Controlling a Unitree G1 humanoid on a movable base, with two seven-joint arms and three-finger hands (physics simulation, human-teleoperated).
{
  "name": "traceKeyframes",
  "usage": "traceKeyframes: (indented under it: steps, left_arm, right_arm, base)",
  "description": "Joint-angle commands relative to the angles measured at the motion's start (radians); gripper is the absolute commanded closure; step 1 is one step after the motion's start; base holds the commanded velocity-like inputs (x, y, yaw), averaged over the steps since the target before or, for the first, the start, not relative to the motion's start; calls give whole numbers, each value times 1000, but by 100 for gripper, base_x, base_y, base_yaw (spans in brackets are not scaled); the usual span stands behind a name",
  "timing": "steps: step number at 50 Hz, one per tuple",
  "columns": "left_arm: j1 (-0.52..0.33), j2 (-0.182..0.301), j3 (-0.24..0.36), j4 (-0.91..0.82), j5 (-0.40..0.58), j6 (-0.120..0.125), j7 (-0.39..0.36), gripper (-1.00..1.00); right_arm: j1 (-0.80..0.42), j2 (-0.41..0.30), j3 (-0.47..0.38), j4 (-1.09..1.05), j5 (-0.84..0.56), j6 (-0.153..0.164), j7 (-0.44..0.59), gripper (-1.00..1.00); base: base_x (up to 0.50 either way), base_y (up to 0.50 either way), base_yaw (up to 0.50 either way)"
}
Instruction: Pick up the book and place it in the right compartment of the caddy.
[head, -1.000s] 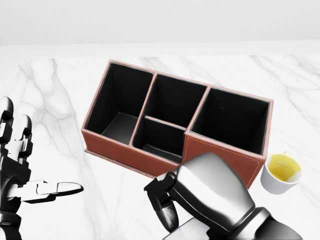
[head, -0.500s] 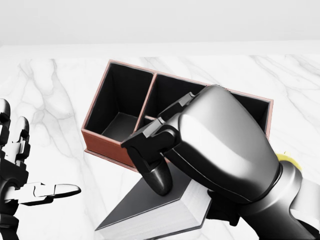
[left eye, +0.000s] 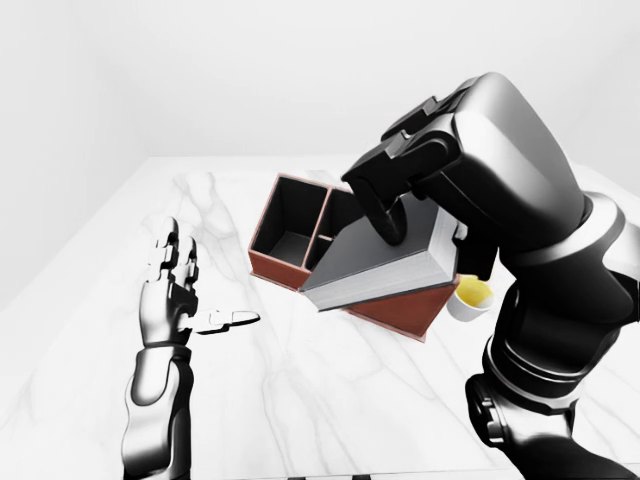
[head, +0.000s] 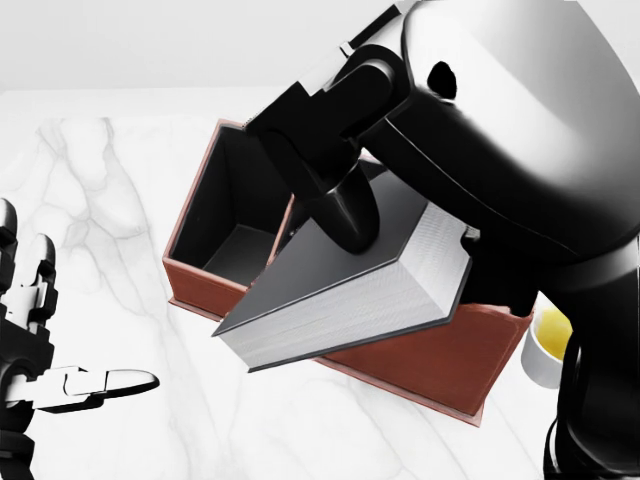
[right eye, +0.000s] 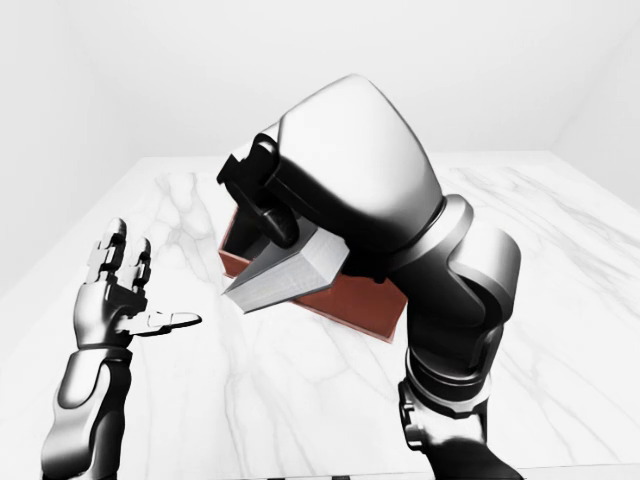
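Note:
My right hand (head: 345, 215) is shut on a grey-covered book (head: 345, 295) with white page edges. It holds the book tilted in the air over the brown caddy (head: 215, 285), hiding the caddy's middle and right compartments in the head view. The caddy's left compartment (left eye: 285, 225) shows black and empty in the left-eye view. My left hand (left eye: 185, 290) hovers open over the marble table at the left, apart from the caddy, thumb pointing right.
A white cup (left eye: 470, 298) with yellow liquid stands just right of the caddy, partly behind my right arm. The white marble table (left eye: 330, 410) reaches to a near edge at the bottom of the eye views.
My right hand has risen from the bottom of the head view with the book in it and now holds it above the caddy. The left hand has barely moved.

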Motion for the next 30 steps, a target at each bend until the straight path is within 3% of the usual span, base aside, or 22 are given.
traceKeyframes:
  steps: [1, 19, 25, 30]
  left_arm:
    - [0, 0, 0, -20, 2, 13, 1, -100]
    - [2, -2, -3, -10, 6, 5, -4, -100]
    - [3, -3, -6, -13, 8, 7, -5, -100]
    - [2, -3, -6, -11, 7, 6, -6, -100]
  right_arm:
    - [-167, -121, -74, 181, 21, 0, -15, 100]
    - [-349, -247, -98, 579, -43, 0, -132, 100]
    - [-445, -257, -80, 763, -101, 0, -181, 100]
    - [-458, -237, -65, 797, -149, 0, -170, 100]
  base:
    - [0, 0, 0]
    - [0, 0, 0]
    - [0, 0, 0]
    - [0, 0, 0]
